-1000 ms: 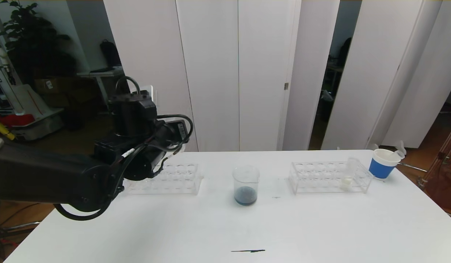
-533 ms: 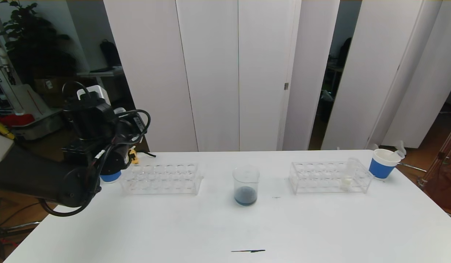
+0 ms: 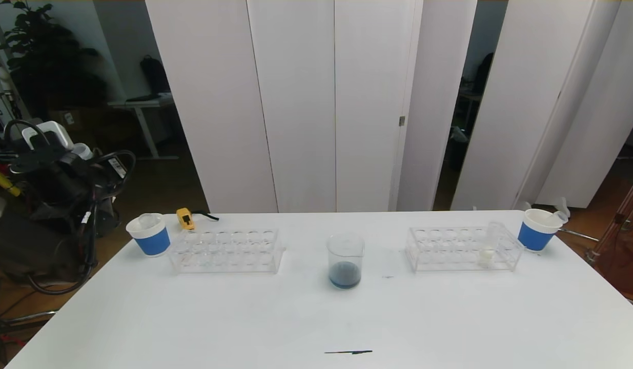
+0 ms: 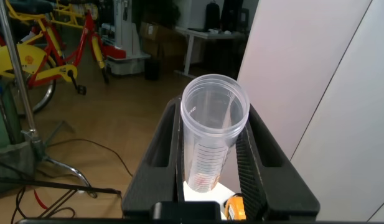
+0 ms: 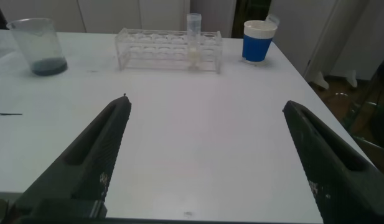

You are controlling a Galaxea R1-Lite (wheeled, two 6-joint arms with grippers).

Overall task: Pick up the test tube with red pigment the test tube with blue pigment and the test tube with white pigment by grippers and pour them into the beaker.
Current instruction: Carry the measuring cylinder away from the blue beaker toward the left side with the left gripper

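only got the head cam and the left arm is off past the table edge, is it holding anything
Observer: yes, the left gripper is shut on a clear tube, jaws on either side of it.
Operator: anything left in it
Observer: only a red trace at its bottom; otherwise it looks empty.
Operator: cant see the right arm at all, where is it
Observer: the right gripper hangs over the table, jaws wide open and empty, facing the rack that holds the tube with white liquid.
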